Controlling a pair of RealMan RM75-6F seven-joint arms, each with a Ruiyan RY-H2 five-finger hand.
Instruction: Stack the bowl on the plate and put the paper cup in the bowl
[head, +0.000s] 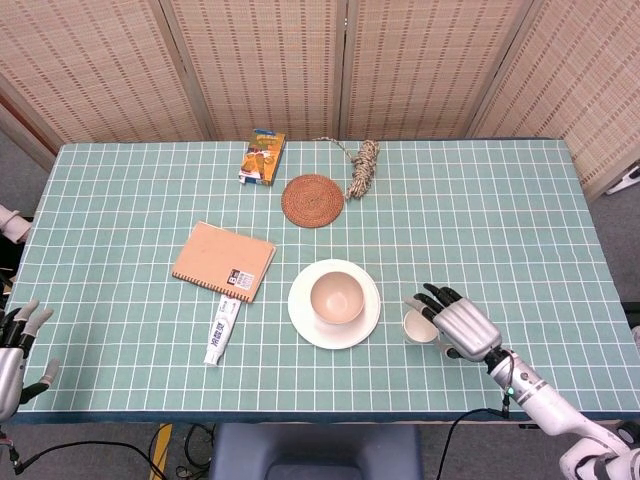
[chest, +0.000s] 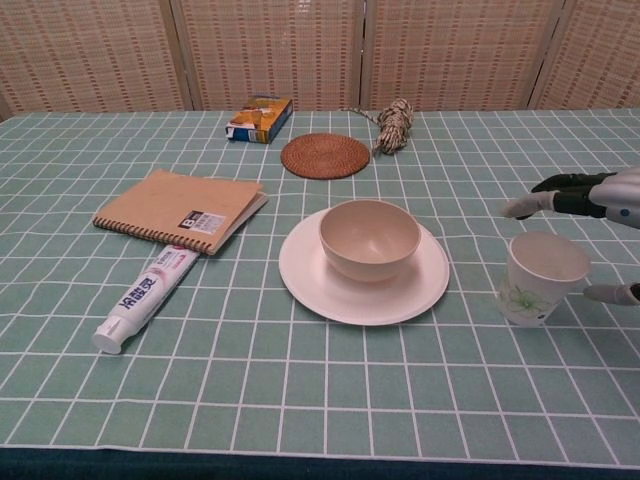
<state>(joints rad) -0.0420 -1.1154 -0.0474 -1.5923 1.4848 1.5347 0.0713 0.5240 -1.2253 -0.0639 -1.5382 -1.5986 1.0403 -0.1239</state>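
Note:
A beige bowl (head: 335, 297) (chest: 369, 238) sits upright in the middle of a white plate (head: 303, 318) (chest: 312, 272) at the table's centre front. A white paper cup (head: 416, 327) (chest: 541, 278) with a green print stands upright on the cloth right of the plate. My right hand (head: 458, 325) (chest: 590, 198) hovers at the cup with fingers spread; the fingers (chest: 530, 205) reach over its far rim and the thumb (chest: 610, 293) lies at its right side. I see no grip on the cup. My left hand (head: 15, 350) hangs open off the table's front left corner.
A tan spiral notebook (head: 224, 260) and a toothpaste tube (head: 221, 331) lie left of the plate. Further back are a woven coaster (head: 313, 200), a twine bundle (head: 363, 167) and a small colourful box (head: 263, 157). Folding screens stand behind the table.

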